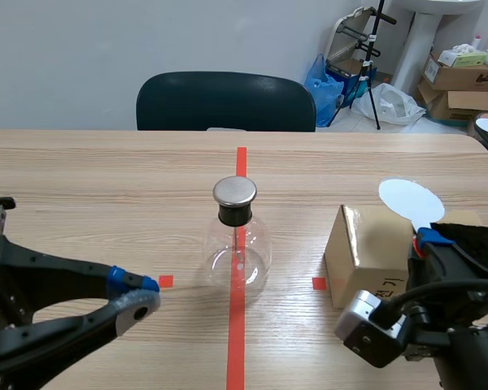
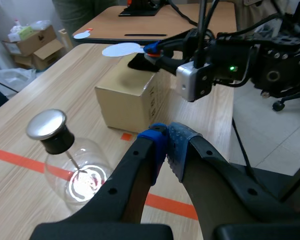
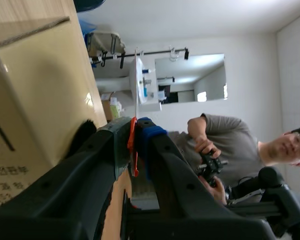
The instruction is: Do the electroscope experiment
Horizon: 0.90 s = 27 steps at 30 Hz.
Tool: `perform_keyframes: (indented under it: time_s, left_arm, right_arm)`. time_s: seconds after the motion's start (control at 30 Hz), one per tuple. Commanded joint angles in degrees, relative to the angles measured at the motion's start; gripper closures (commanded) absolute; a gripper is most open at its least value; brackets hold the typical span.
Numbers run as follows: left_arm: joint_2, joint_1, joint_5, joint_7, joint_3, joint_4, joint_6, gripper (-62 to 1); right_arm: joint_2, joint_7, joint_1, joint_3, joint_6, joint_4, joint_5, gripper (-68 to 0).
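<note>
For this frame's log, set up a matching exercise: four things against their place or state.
Things:
1. glass flask
2. cardboard box
3. white disc
4. left gripper

Place or state:
A. shut on nothing
B. standing on the red tape line
C. held in the right gripper
D. on the table, on the right arm's side of the flask

Pairs: 1-B, 2-D, 3-C, 4-A.

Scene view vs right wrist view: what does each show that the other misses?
Only the scene view: the electroscope flask on the red tape line, the left gripper shut and apart from it, and a dark chair behind the table. Only the right wrist view: a person holding a controller, beyond the gripper. Both: the cardboard box and the right gripper shut on the white disc, which the wrist view catches edge-on.
</note>
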Motion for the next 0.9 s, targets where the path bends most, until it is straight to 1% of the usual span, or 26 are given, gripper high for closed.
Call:
perform_keyframes:
  time_s: [0.0,0.13,0.17,0.2,0.23,0.27,0.3,0.33,0.37,0.67,0.87]
  left_arm:
    - [1.0,-0.7,-0.6,-0.6,0.3,-1.1,-0.1,-2.9]
    - [1.0,-0.6,-1.5,-0.6,0.3,-1.1,-0.1,-3.0]
    - [1.0,-0.6,-1.5,-0.7,0.3,-1.1,-0.1,-4.4]
    - [1.0,-0.6,-1.6,-0.8,0.3,-1.1,-0.1,-8.4]
    - [1.0,-0.6,-1.7,-0.8,0.3,-1.1,-0.1,-15.1]
    - [1.0,-0.6,-1.7,-0.8,0.3,-1.1,-0.1,-25.0]
    - [1.0,-0.6,-1.9,-1.0,0.3,-1.1,-0.1,-37.2]
    - [1.0,-0.5,-2.4,-1.4,0.3,-1.1,-0.1,-50.7]
    - [1.0,-0.5,-2.5,-1.7,0.3,-1.1,-0.1,-62.3]
    - [1.0,-0.5,-2.7,-2.1,0.3,-1.1,-0.1,-62.3]
    - [1.0,-0.5,-2.7,-2.1,0.3,-1.1,-0.1,-62.3]
  right_arm:
    - [-0.1,-0.2,0.4,0.3,-3.3,0.3,0.1,-1.0]
    - [-1.2,-0.1,0.4,0.4,-3.3,-0.6,-0.3,-1.0]
    - [-1.4,-0.2,0.4,0.4,-3.3,-0.6,-0.5,-1.0]
    - [-1.4,-0.4,0.4,0.4,-3.3,-0.7,-0.8,-1.0]
    - [-1.4,-0.4,0.4,0.4,-3.3,-0.7,-0.8,-1.0]
    - [-1.4,-0.4,0.4,0.4,-3.3,-0.8,-0.8,-1.0]
    - [-1.4,-0.5,0.4,0.4,-3.3,-0.9,-1.1,-1.0]
    - [-1.4,-0.7,0.4,0.4,-3.3,-1.0,-1.7,-1.0]
    - [-1.4,-0.6,0.4,0.4,-3.3,-1.3,-2.1,-1.0]
    - [-1.4,-0.6,0.9,0.4,-3.3,-5.4,-3.7,-1.0]
    - [-1.5,-0.6,1.0,0.0,-3.3,-6.4,-4.2,-1.0]
